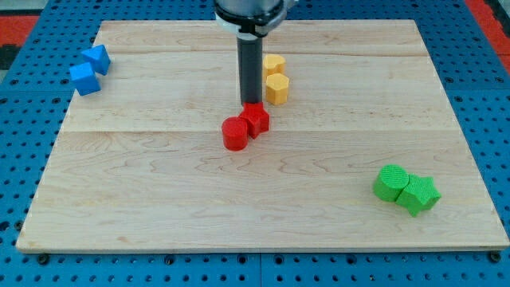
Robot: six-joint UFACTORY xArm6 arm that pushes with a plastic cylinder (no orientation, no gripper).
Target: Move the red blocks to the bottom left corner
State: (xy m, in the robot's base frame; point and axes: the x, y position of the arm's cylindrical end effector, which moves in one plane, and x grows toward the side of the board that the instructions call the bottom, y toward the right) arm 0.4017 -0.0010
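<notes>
A red cylinder (235,133) and a red star-shaped block (256,119) touch each other near the middle of the wooden board (159,207). The star block lies to the upper right of the cylinder. My tip (251,104) is at the end of the dark rod that comes down from the view's top. It stands right at the upper edge of the red star block, touching or nearly touching it.
Two yellow blocks (276,78) sit just right of the rod. Two blue blocks (89,70) lie at the board's upper left edge. Two green blocks (406,189) lie at the lower right. Blue pegboard surrounds the board.
</notes>
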